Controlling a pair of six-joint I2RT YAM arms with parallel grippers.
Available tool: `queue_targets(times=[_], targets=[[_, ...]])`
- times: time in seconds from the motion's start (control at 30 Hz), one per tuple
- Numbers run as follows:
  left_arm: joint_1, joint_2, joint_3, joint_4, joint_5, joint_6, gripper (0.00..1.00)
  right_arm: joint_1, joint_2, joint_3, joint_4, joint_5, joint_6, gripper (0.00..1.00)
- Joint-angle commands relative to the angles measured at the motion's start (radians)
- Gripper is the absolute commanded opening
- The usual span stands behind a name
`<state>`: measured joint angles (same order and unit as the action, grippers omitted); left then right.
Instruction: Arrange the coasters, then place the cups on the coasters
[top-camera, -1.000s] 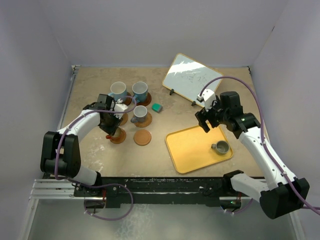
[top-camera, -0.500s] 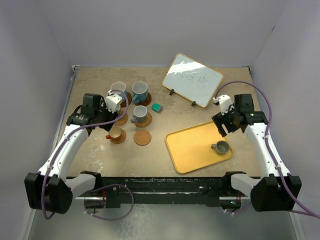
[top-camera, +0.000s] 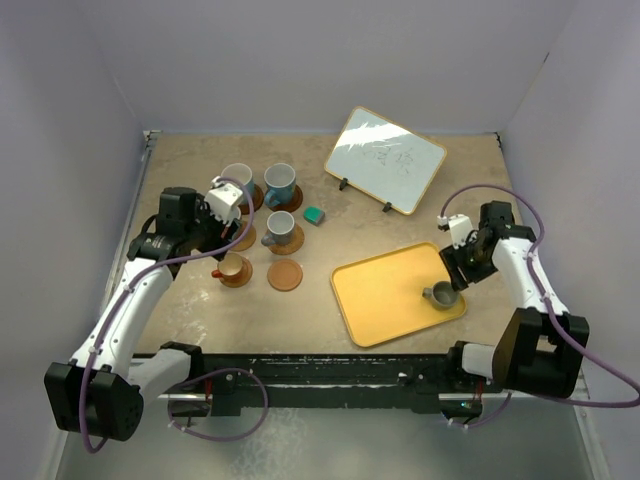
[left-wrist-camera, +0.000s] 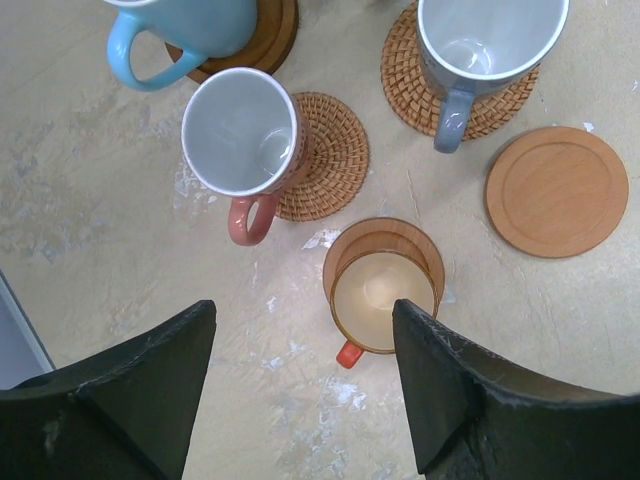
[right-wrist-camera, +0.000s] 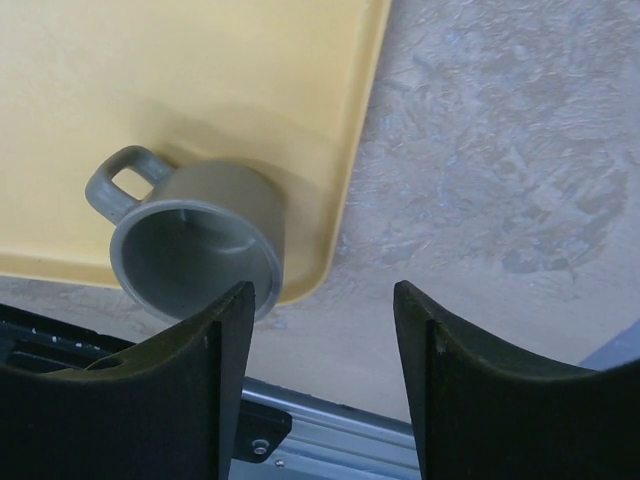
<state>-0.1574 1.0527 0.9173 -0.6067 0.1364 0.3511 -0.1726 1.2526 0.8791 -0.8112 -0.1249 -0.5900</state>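
One light blue cup (left-wrist-camera: 200, 20), half out of left wrist view

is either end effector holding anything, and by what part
Nothing held: left end effector open above the orange cup, right end effector open near the grey cup.

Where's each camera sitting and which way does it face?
Top external: high behind the arm bases, looking down on the table; left arm and right arm show.
Left wrist: above the orange cup, facing down; left gripper at bottom.
Right wrist: over the yellow tray, facing down at the grey cup; right gripper at bottom.
Shared: top and left wrist, orange cup; top and right wrist, grey cup.
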Motion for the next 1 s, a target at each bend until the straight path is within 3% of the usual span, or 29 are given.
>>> queue_targets(times=[0.0, 0.33, 0.63, 0.97], targets=[[0.007, -0.001, -0.013, 0.05, 0.034, -0.009, 0.69, -0.004, 0.041, -0.015, -0.011, -0.046, -0.025, 0.58], [0.007, 0.011, -0.011, 0.06, 0.036, -0.004, 0.69, -0.003, 0.111, -0.011, 0.011, -0.056, -0.023, 0.37], [0.007, 0.002, 0.031, 0.081, 0.05, -0.001, 0.7, 0.046, 0.142, 0.073, -0.032, -0.123, 0.011, 0.0], [0.007, -0.048, 0.047, 0.108, 0.14, 0.027, 0.7, 0.268, 0.084, 0.216, -0.05, -0.15, 0.131, 0.0]])
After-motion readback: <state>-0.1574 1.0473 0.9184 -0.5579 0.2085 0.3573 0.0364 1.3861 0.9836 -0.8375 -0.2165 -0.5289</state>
